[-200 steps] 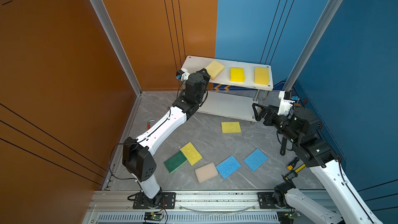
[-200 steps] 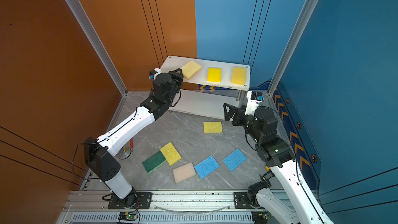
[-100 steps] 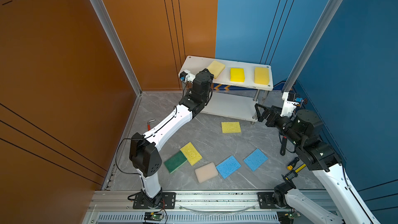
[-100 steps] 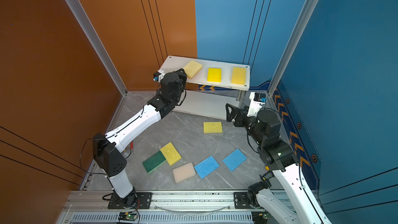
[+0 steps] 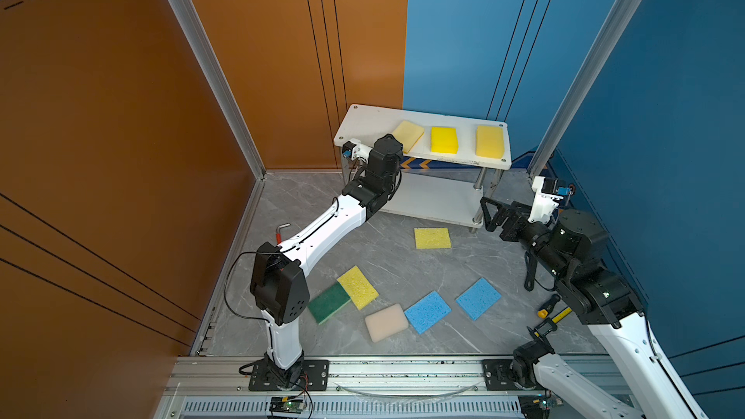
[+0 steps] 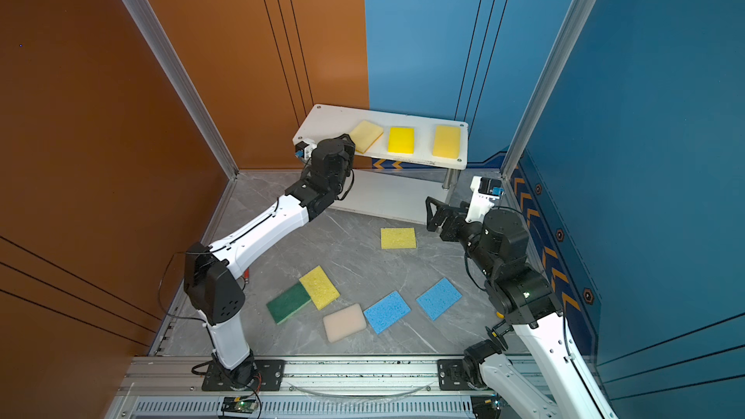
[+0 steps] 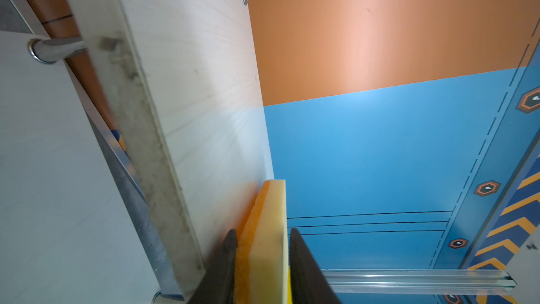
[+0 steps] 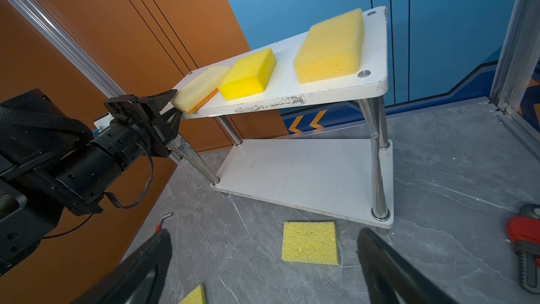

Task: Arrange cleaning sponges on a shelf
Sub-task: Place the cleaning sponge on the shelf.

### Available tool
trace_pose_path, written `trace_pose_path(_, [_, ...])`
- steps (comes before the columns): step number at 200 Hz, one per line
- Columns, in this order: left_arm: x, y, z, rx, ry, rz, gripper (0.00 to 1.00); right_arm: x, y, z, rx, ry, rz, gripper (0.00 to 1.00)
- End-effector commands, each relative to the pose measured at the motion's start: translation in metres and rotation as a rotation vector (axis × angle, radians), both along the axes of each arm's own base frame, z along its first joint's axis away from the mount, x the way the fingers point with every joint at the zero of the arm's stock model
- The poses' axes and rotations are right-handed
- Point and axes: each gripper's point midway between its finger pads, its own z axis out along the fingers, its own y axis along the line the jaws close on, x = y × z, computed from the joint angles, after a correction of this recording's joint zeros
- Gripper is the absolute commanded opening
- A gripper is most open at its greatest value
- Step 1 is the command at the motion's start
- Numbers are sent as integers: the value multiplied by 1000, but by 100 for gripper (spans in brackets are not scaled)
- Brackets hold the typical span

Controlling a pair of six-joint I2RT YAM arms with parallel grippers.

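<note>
1. My left gripper (image 7: 261, 231): jaws straddle the pale foam sponge (image 7: 268, 214) with its orange scrub backing, a sliver of gap at one finger. The sponge rests on the scuffed white shelf (image 8: 292, 95).
2. My right gripper (image 8: 264, 232): spread wide, empty. The porous square sponge (image 8: 310, 242) lies flat just ahead.

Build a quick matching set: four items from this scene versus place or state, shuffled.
1 cream sponge
2 bright yellow sponge
3 green sponge
4 right pincer

A open, empty
B floor, against a thin yellow sponge
C top board, middle of the row
D top board edge, between the jaws of the left pincer

Pairs: 1-D, 2-C, 3-B, 4-A
</note>
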Motion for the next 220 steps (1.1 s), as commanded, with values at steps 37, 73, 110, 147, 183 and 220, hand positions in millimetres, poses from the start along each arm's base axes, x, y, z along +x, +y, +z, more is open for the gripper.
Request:
trace_pose_path(37, [-6,-22,-17,2,46,-43,66,-1,-4,-15,-10,37,-23,100])
trace_pose_path(73, [-15,-32,-22,-12,59,-73,78,-1,-3,-18,-11,42,-17,100])
trace_pose_path(110, [-16,-41,-19,-31,72,-112,98,-2,-4,-17,-11,38,-18,100])
trace_pose_path(147, [-24,-35,-21,10,136,-104,98,-4,-5,-16,-5,33,-17,100])
trace_pose_path(183, [-33,-29,-27,90,231,-107,98,-4,-5,-16,-3,31,-20,100])
trace_pose_path(220, [-37,-29,-30,122,291,-123,98,-4,-5,-16,0,31,-19,100])
